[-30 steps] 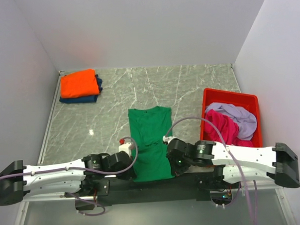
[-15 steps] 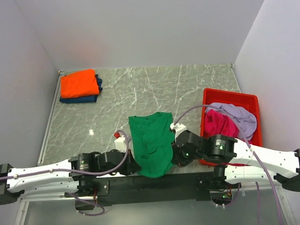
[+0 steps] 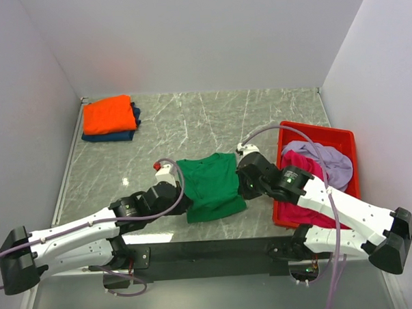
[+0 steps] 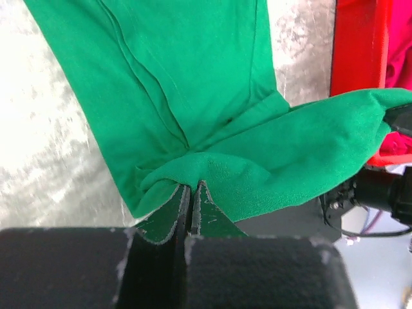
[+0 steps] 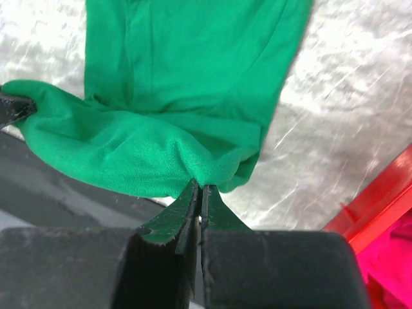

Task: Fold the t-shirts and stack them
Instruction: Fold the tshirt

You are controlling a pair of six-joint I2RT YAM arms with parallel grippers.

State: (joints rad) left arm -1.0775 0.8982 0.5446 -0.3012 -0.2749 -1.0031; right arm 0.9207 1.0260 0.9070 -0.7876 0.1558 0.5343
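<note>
At the far left, in the back corner of the grey stone table (image 3: 191, 121), an orange t-shirt (image 3: 108, 114) lies folded flat on top of a folded navy blue t-shirt (image 3: 125, 135). Only a thin dark edge of the blue one peeks out along the near and right sides. Closer in, the left arm reaches across the table toward the middle. The left gripper (image 4: 192, 193) is pinched tight on the near left corner of the green t-shirt (image 3: 210, 181), and the cloth bunches up right at its tips. The green t-shirt sits in the middle of the table, between the two arms. Its far part lies flat on the table. Its near edge is lifted up and hangs in a soft roll between the two grippers, over the flat part. On the other side, the right gripper (image 5: 198, 192) is pinched tight on the near right corner of the same shirt. To the right of that stands a red bin (image 3: 314, 130), close to the right wall. Inside it a magenta t-shirt (image 3: 304, 171) and a pale lilac t-shirt (image 3: 328, 157) lie crumpled together, with the right arm crossing over the near part of the bin.
</note>
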